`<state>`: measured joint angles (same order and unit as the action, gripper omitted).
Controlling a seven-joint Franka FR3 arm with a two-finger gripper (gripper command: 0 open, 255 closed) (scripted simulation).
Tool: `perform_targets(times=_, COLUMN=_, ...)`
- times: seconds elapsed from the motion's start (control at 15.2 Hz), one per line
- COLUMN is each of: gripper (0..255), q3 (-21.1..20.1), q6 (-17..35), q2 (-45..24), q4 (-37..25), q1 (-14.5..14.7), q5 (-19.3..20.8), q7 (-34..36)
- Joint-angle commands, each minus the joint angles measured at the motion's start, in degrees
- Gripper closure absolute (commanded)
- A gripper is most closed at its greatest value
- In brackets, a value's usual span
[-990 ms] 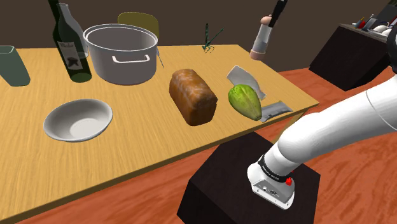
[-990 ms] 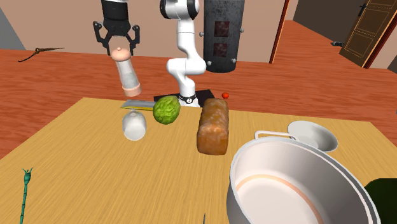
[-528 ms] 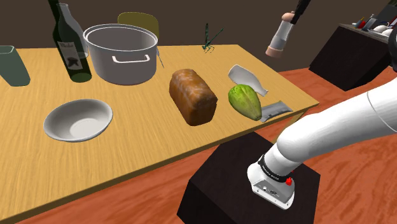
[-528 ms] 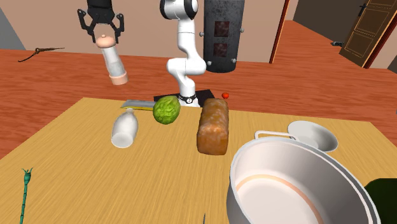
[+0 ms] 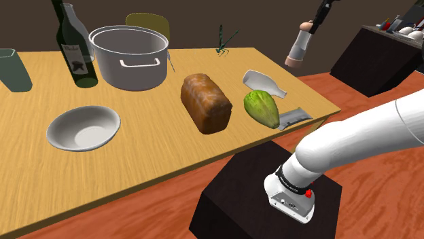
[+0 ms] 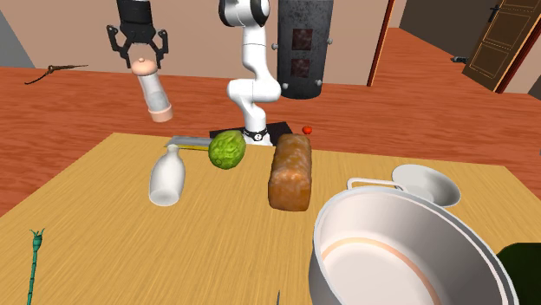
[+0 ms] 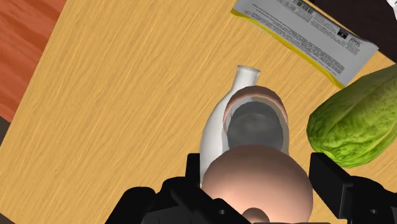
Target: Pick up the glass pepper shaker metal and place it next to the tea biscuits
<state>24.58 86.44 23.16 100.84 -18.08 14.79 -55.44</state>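
Against half a second back, the black claw sits a touch lower. The smooth white bottle lying on the wood-grain bench has swung its neck toward the flat white, yellow-edged biscuit packet. The claw is clamped on the rounded pinkish cap of the pepper shaker, a clear grey-tinted cylinder that hangs tilted in the air, clear of the bench, near the end where the bottle lies beside a bumpy green leafy lump.
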Motion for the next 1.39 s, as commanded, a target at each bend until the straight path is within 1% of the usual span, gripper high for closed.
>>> perform_targets(times=0.0, gripper=255, q3=-0.03, q6=1.68, q2=0.99, q4=2.62, q1=-0.17, q5=0.34, q7=0.38)
perform_targets(times=0.66, gripper=255, q3=0.29, q6=9.02, q2=3.82, q4=12.77, q1=-0.79, q5=1.56, q7=1.89)
perform_targets(times=1.32, gripper=255, q3=1.11, q6=16.34, q2=5.33, q4=21.6, q1=-1.39, q5=2.73, q7=3.08)
